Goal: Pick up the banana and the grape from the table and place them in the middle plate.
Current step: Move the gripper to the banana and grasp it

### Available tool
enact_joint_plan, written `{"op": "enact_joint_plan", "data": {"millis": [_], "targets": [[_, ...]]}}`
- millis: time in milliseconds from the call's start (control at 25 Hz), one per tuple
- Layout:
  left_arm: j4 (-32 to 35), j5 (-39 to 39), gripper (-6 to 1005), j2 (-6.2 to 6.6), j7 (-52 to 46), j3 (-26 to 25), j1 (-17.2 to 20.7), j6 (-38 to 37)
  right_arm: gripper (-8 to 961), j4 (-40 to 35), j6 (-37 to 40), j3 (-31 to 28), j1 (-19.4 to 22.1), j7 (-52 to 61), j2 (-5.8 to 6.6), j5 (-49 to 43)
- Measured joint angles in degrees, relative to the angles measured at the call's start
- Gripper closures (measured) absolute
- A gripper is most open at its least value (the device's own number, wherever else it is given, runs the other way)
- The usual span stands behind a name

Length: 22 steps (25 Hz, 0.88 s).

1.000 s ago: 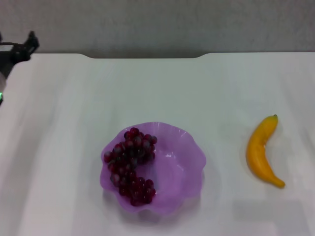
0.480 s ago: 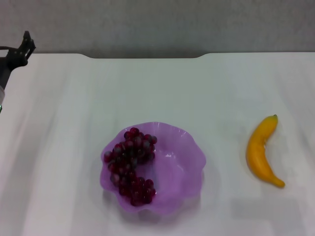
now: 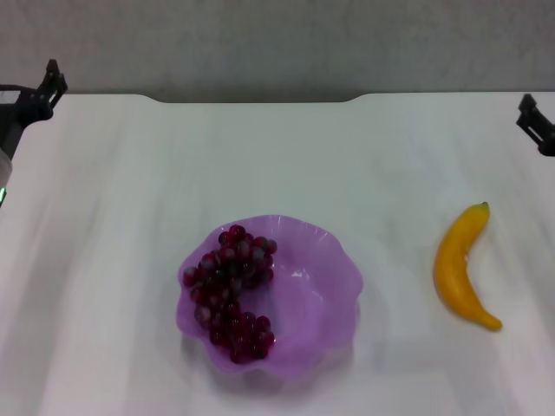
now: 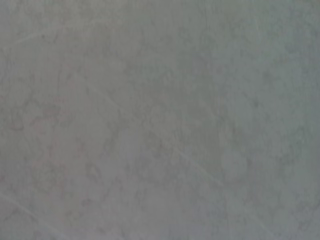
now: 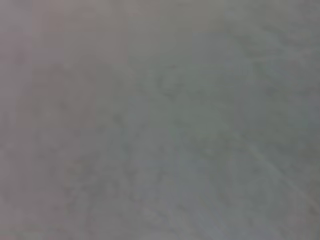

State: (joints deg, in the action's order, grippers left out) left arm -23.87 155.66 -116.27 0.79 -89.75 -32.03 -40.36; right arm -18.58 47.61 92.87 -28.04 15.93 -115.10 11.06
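The grapes already lie in the purple plate, which stands near the table's front edge at the middle. So the banana is next: smooth, curved and yellow, lying flat toward the right edge. The right gripper, far right, must descend over it; the left gripper sits far left. Both are open.

setting: lab-like test bench | evidence: bare white table, plain grey wall
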Motion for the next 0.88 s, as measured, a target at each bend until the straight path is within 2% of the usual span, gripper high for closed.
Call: {"op": "enact_joint_plan", "data": {"millis": [200, 320, 360, 400, 440, 520, 880], "targets": [[0.1, 0.0, 116, -0.04, 0.0, 0.8, -0.1, 0.5, 46, -3.9, -8.6, -0.3, -0.1, 0.4, -0.02, -0.2], [0.1, 0.0, 116, -0.07, 0.0, 2.0, -0.3, 1.0, 46, -8.3, -18.8, -0.7, -0.1, 0.3, 0.07, -0.1], [0.1, 0.0, 116, -0.08, 0.0, 2.2, -0.3, 1.1, 46, -11.6, -24.8, -1.0, -0.1, 0.2, 0.25, -0.2], [0.1, 0.0, 116, -0.08, 0.0, 2.2, -0.3, 1.1, 46, -11.6, -24.8, -1.0, -0.1, 0.2, 0.25, -0.2], [0.1, 0.0, 116, -0.09, 0.0, 2.2, -0.4, 1.1, 46, -14.1, -29.3, -1.3, -0.1, 0.0, 0.31, -0.3], [0.1, 0.0, 116, -0.09, 0.0, 2.4, -0.4, 1.1, 46, -15.2, -31.5, -1.4, -0.1, -0.3, 0.31, -0.4], [-0.3, 0.0, 117, -0.1, 0.0, 4.2, -0.7, 1.3, 47, -30.6, -59.8, -3.9, -0.1, -2.9, 0.22, -0.5]]}}
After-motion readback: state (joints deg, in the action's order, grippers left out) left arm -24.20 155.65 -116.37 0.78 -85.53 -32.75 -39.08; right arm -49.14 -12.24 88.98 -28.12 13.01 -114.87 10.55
